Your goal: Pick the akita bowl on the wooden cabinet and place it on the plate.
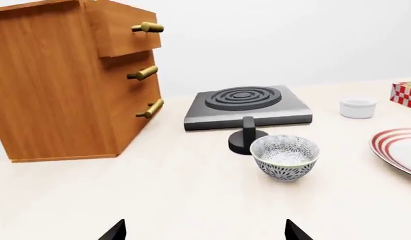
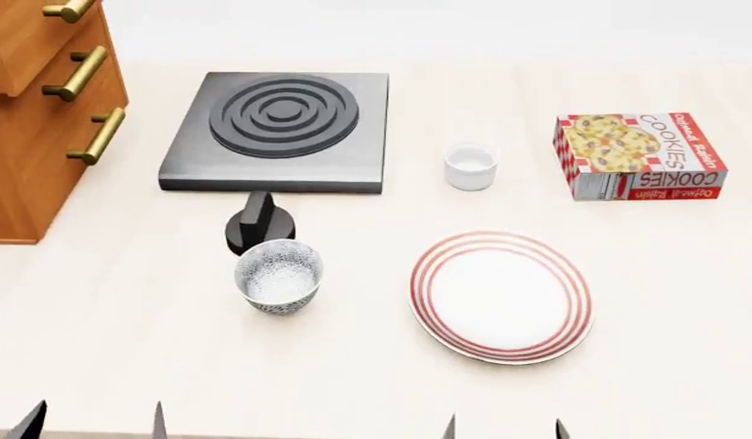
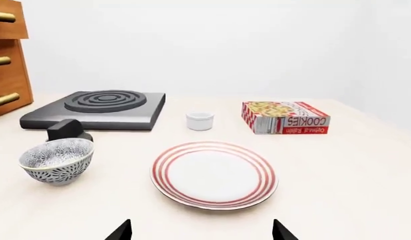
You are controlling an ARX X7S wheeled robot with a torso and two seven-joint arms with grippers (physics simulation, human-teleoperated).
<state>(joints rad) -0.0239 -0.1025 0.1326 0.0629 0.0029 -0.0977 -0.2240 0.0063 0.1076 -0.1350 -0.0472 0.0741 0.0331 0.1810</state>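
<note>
The wooden cabinet [image 2: 22,137] stands at the far left with brass handles; its top is out of view, so the akita bowl on it is hidden. The red-ringed white plate [image 2: 500,294] lies bare at centre right, close ahead of my right gripper [image 3: 202,232] in the right wrist view. A white bowl with a dark speckled pattern [image 2: 278,276] stands upright on the table left of the plate. My left gripper [image 1: 205,234] is open and empty, with that bowl [image 1: 284,156] ahead of it. The right gripper is open and empty too.
A grey square stove [image 2: 278,128] sits behind the patterned bowl, with a black knob [image 2: 259,224] between them. A small white cup [image 2: 470,167] and a cookie box [image 2: 639,155] stand behind the plate. The cabinet's top drawer [image 1: 129,32] sticks out.
</note>
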